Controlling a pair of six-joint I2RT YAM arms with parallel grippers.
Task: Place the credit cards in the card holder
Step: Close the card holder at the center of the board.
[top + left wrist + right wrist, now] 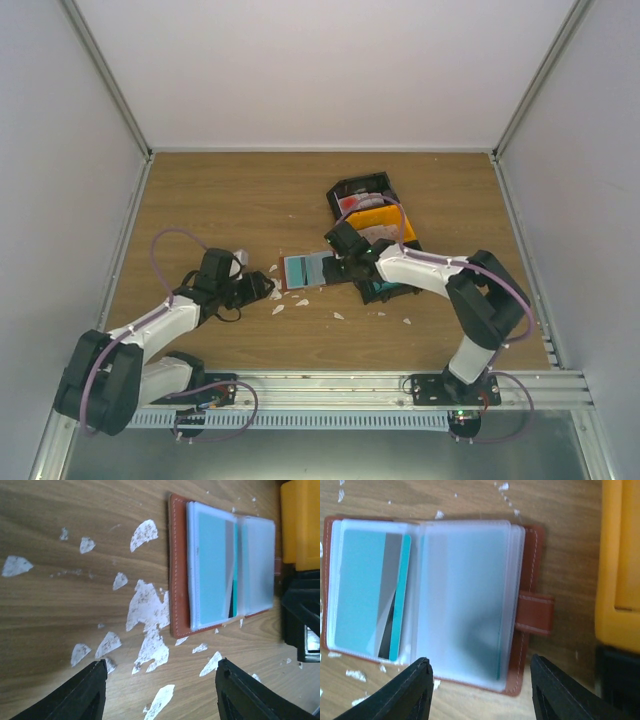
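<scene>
The card holder [305, 268] lies open and flat on the wooden table, its brown leather edge [179, 580] around clear sleeves. A teal credit card [360, 590] sits in the left sleeve [212, 565], slightly askew. The right sleeve [465, 595] looks frosted, with a thin teal edge at its side. My left gripper [161, 667] hovers open over the table just left of the holder, touching nothing. My right gripper [480, 662] stands open above the holder's right half, with nothing between its fingers. In the top view the two grippers [268, 288] [342, 262] flank the holder.
White torn scraps [145, 605] litter the wood around the left gripper and the holder. A yellow bin [620, 555] and a black bin [360, 190] stand right behind the holder, with reddish and pale things inside. Enclosure walls ring the table.
</scene>
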